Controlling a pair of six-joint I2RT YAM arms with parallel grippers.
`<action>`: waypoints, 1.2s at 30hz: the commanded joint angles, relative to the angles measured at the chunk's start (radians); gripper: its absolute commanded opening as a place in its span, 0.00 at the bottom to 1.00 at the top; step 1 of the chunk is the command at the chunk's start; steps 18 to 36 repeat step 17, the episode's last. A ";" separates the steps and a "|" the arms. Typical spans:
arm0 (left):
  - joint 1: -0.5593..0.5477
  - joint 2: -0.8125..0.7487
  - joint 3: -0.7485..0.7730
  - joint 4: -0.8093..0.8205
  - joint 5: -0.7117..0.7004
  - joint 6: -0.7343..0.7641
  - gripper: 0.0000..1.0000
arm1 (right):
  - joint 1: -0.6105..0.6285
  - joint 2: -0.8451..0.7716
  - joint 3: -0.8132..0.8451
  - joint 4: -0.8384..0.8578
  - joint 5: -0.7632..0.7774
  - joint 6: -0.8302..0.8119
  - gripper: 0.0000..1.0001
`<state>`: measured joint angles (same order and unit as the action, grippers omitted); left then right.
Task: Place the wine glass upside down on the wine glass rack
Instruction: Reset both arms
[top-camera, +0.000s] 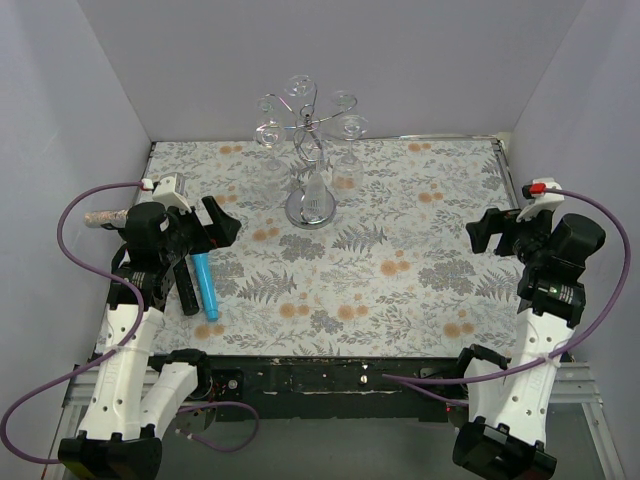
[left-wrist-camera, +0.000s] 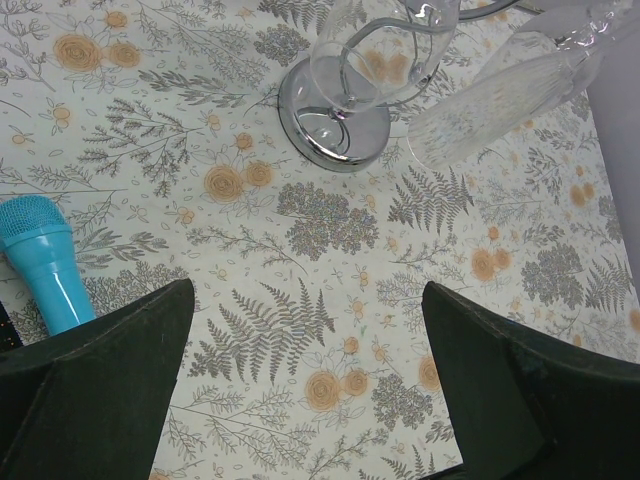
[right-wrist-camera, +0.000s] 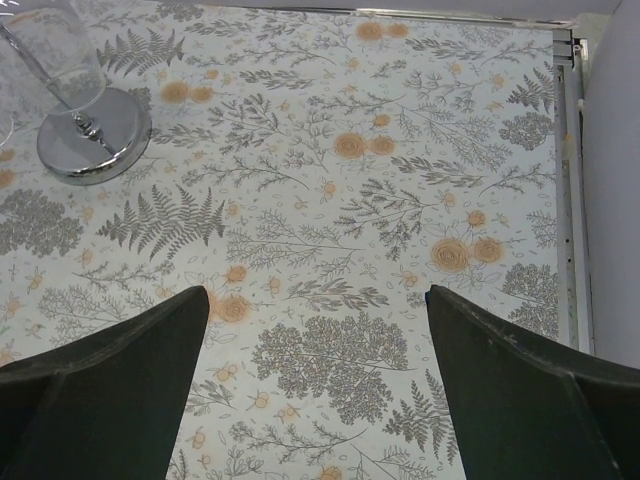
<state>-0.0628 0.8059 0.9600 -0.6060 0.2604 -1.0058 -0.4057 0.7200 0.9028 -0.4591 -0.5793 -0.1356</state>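
Well, the wine glass rack (top-camera: 309, 207), shiny wire on a round mirrored base, stands at the far middle of the fern-printed table (top-camera: 420, 270) with clear glasses hanging bowl-down from it, a smooth wine glass (left-wrist-camera: 375, 55) right over the base. The overhead view shows its curled spiral arms, while the left wrist view alone shows a ribbed glass (left-wrist-camera: 495, 105) alongside. The left gripper (left-wrist-camera: 308, 290) and right gripper (right-wrist-camera: 318, 292) both gape wide, holding nothing.

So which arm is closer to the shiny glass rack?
Left. The left arm is just left of the wine glass rack, its jaws open; the right arm is farther off to the rack's right.
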 joint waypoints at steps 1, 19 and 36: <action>-0.005 -0.007 0.016 0.011 -0.007 0.009 0.98 | -0.004 -0.005 0.002 0.053 0.058 0.031 0.98; -0.005 -0.004 0.033 -0.003 -0.012 0.013 0.98 | -0.004 0.010 -0.005 0.056 0.093 0.064 0.98; -0.005 -0.004 0.033 -0.003 -0.012 0.013 0.98 | -0.004 0.010 -0.005 0.056 0.093 0.064 0.98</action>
